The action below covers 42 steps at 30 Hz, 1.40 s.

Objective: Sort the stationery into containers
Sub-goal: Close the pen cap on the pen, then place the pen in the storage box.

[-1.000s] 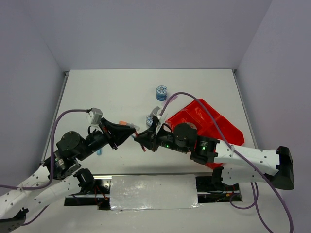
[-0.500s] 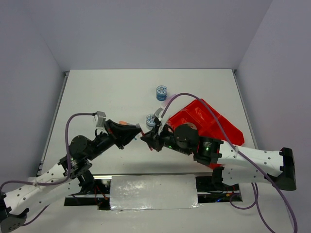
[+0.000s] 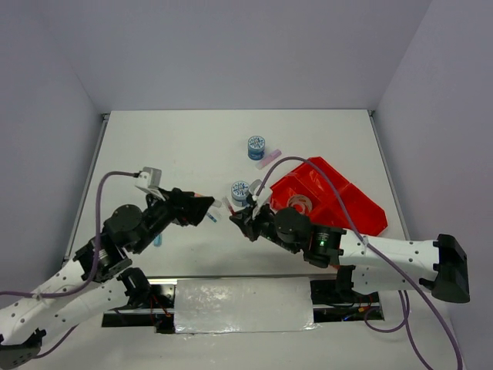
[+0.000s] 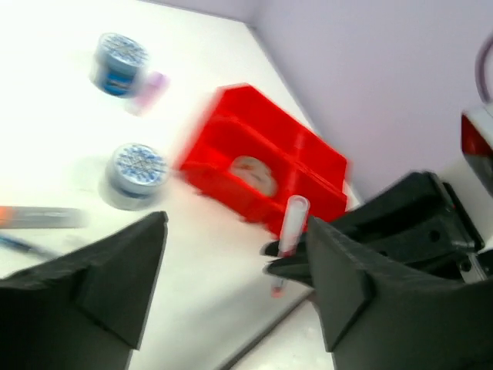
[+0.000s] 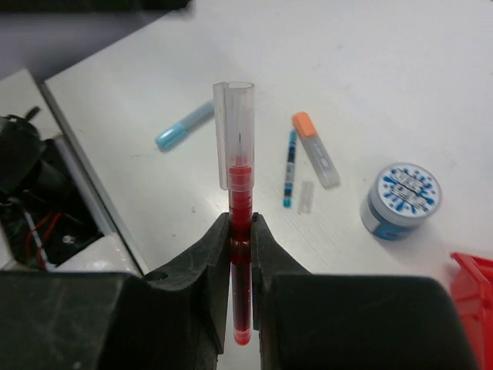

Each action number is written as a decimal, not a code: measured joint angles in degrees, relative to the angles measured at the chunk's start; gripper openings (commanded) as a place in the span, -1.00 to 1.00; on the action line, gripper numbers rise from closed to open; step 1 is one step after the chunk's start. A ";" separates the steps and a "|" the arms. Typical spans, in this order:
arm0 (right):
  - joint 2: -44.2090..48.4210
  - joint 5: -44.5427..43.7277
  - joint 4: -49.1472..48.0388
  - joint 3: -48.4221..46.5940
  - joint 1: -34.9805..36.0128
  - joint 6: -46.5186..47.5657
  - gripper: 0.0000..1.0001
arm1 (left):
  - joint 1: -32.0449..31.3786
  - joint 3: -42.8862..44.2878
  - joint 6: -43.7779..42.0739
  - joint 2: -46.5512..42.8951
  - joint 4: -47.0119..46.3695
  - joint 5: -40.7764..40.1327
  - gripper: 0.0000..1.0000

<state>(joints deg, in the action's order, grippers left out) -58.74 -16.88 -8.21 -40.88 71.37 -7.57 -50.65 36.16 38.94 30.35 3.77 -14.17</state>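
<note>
Step in hand: getting the red pen (image 5: 240, 185) into the tray (image 3: 362, 206). R gripper (image 5: 240, 225) is clenched on the pen's lower barrel. The pen pokes out past the fingertips w/ its clear cap (image 5: 233, 127) at the free end, held in the air over the front-centre of the table (image 3: 177, 146). L gripper (image 4: 235, 225) sits just at 9 o'clock of it in the top view, jaws spread wide w/ nothing between them, i.e. released, so the pen hangs on the R arm alone.

Tray lies near, at 2–3 o'clock from the R gripper, and the tape ring (image 3: 299, 203) is already in one compartment. Not yet sorted, all on the table:
- near roll (image 3: 241, 190), at 12 o'clock of the R gripper
- far roll (image 3: 256, 146) and pink stick (image 3: 269, 159), beyond it
- light-blue marker (image 5: 185, 125), orange-tipped marker (image 5: 314, 148) and blue pen (image 5: 289, 166), off toward 9 o'clock around the L arm

So early in the task, I'd say.

Next move, prob: swing the R arm toward 3 o'clock over the tray, tilt the pen to lie along a long compartment, lower, then open. The two grippers are close, so the L arm needs to be clear first. Grip is narrow and low on the barrel, so the pen could pivot if swung fast
</note>
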 measured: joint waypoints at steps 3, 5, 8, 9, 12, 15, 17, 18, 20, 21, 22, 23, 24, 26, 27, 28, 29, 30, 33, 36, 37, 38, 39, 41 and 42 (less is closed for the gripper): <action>1.90 -2.91 1.01 2.16 -0.83 -0.17 -1.00 | 0.20 7.48 0.81 -0.66 9.90 -8.20 0.99; 4.35 -4.81 3.39 3.10 -1.97 -0.50 -1.00 | 0.20 11.89 1.68 -1.03 13.79 -12.33 0.99; 10.21 -6.75 9.55 3.65 -7.52 -1.81 -1.00 | 0.20 16.17 2.08 -3.37 18.58 -17.14 0.99; 12.26 -7.52 11.61 3.76 -9.68 -2.10 -1.00 | 0.22 16.48 2.19 -4.22 19.69 -18.10 0.99; 19.45 -12.57 18.27 4.28 -14.86 -3.54 -1.00 | 0.22 15.13 3.13 -6.78 23.98 -19.78 0.99; 25.75 -16.11 23.98 5.07 -18.05 -3.91 -1.00 | 0.22 12.87 3.45 -8.33 28.04 -20.20 0.99; 28.94 -18.49 26.49 5.22 -20.31 -3.80 -1.00 | 0.22 12.20 3.45 -8.72 30.91 -20.20 0.99; 30.16 -19.69 27.04 5.22 -21.33 -3.56 -1.00 | 0.22 12.20 3.43 -8.74 31.93 -20.15 0.99; 30.99 -22.43 27.12 5.20 -22.71 -2.71 -1.00 | 0.22 12.20 3.23 -8.74 33.27 -20.00 0.99; 30.42 -23.80 27.32 5.18 -23.69 -2.29 -1.00 | 0.22 12.20 3.13 -8.72 33.86 -19.85 0.99; 29.40 -24.74 27.71 4.98 -24.74 -1.97 -1.00 | 0.22 12.20 3.04 -8.68 34.29 -19.56 0.99; 27.69 -25.44 29.16 4.31 -25.92 -1.88 -1.00 | 0.22 12.20 3.02 -8.57 34.69 -19.23 0.99; 25.42 -26.08 30.29 3.41 -27.21 -1.73 -1.00 | 0.22 12.20 3.02 -8.31 35.06 -18.97 0.99; 21.38 -26.49 32.65 1.75 -29.53 -1.55 -1.00 | 0.22 12.20 3.02 -7.56 35.91 -18.08 0.99; 19.71 -26.34 33.79 1.22 -30.47 -1.55 -1.00 | 0.22 12.20 3.02 -7.21 36.24 -17.49 0.99; 18.23 -25.99 35.21 0.90 -31.39 -1.55 -1.00 | 0.22 12.17 2.99 -6.97 36.35 -16.79 0.99; 17.09 -25.44 36.63 0.79 -32.11 -1.62 -1.00 | 0.22 12.13 2.97 -6.97 36.39 -16.31 0.99; 16.09 -24.81 38.32 0.66 -32.85 -2.03 -1.00 | 0.22 12.09 2.93 -6.97 36.35 -15.76 0.99; 14.08 -24.35 43.30 -0.20 -33.81 -4.20 -1.00 | 0.22 11.78 2.84 -7.06 36.00 -14.49 0.99; 13.68 -23.67 47.65 -1.18 -34.23 -7.58 -1.00 | 0.22 11.08 2.84 -7.63 36.04 -13.64 0.99; 14.01 -22.77 48.26 -1.33 -34.45 -8.55 -1.00 | 0.22 10.86 2.84 -7.91 35.98 -13.42 0.99; 14.60 -21.86 48.52 -1.42 -34.77 -9.35 -1.00 | 0.22 10.64 2.84 -8.20 35.89 -13.09 0.99; 15.39 -20.37 48.39 -1.42 -35.60 -9.55 -1.00 | 0.22 10.47 2.82 -8.48 35.80 -12.81 0.99; 16.28 -17.68 47.08 -1.42 -38.88 -8.96 -1.00 | 0.22 10.32 2.80 -8.83 35.60 -12.37 0.98; 16.06 -16.57 46.03 -1.42 -40.87 -7.87 -1.00 | 0.22 10.32 2.80 -8.85 35.56 -12.24 0.99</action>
<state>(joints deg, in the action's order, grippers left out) -42.68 -33.45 37.82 -42.30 30.50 -15.44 -50.43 46.48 41.74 21.50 39.33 -26.41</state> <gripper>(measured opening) 0.176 0.993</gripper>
